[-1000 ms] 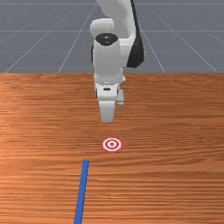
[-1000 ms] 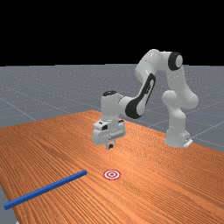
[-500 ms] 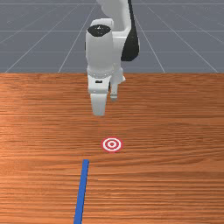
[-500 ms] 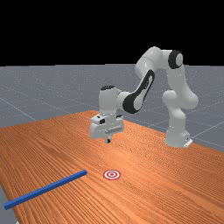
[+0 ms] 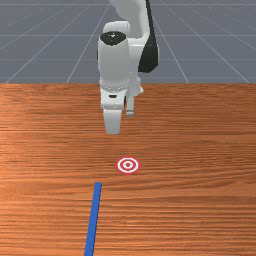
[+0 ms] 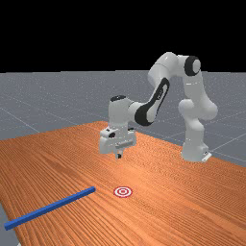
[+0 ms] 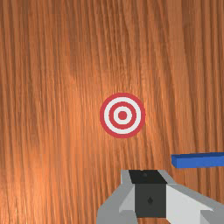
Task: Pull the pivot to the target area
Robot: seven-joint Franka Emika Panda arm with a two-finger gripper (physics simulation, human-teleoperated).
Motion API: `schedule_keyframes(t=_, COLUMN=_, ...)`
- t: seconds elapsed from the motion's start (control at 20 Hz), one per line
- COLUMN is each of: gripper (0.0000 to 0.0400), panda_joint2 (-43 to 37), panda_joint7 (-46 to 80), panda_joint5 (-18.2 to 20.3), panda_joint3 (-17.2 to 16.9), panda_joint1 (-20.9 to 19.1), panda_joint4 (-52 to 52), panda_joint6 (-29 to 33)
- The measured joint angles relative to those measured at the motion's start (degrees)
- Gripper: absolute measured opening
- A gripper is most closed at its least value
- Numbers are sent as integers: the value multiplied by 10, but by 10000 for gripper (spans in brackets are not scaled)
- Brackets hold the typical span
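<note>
Hovering above the orange-brown wooden tabletop [image 6: 178,202], the white-and-grey gripper [image 6: 119,155] has its two fingers pressed together. The long straight blue bar [image 5: 93,219] lies apart from the round red-and-white target [image 7: 122,115], toward the front view's left.

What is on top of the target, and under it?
Nothing sits on the target: it shows whole, centre to rim. The table directly beneath it is covered and can't be seen.

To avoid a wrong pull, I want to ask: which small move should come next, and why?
Probably bring the pincer toward the blue bar: it hovers apart from the bar, whose nearest end stops short of the target, so the pull seems to need contact first.
</note>
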Motion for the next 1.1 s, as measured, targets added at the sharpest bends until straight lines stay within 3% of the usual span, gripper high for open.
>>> schedule_keyframes(t=0.3, gripper=0, panda_joint2=13, panda_joint7=7, panda_joint5=-1, panda_joint3=-1, panda_joint1=2, panda_joint4=18, panda_joint6=-28)
schedule_keyframes(t=0.45, gripper=0, panda_joint2=2, panda_joint7=3, panda_joint5=1, panda_joint3=0, panda_joint1=1, panda_joint4=-11, panda_joint6=22)
schedule_keyframes(t=0.65, gripper=0, panda_joint2=-9, panda_joint7=0, panda_joint5=3, panda_joint3=1, panda_joint1=-1, panda_joint4=-26, panda_joint6=46)
schedule_keyframes(t=0.7, gripper=0, panda_joint2=-8, panda_joint7=57, panda_joint5=4, panda_joint3=-9, panda_joint1=8, panda_joint4=-15, panda_joint6=8)
schedule_keyframes(t=0.9, gripper=0, panda_joint2=-66, panda_joint7=222, panda_joint5=8, panda_joint3=-31, panda_joint1=28, panda_joint4=-105, panda_joint6=39)
schedule_keyframes(t=1.0, gripper=0, panda_joint2=-79, panda_joint7=165, panda_joint5=5, panda_joint3=-23, panda_joint1=20, panda_joint4=-120, panda_joint6=41)
schedule_keyframes(t=1.05, gripper=0, panda_joint2=-77, panda_joint7=358, panda_joint5=15, panda_joint3=-49, panda_joint1=43, panda_joint4=-118, panda_joint6=40)
schedule_keyframes(t=1.1, gripper=0, panda_joint2=-76, panda_joint7=373, panda_joint5=17, panda_joint3=-54, panda_joint1=41, panda_joint4=-117, panda_joint6=39)
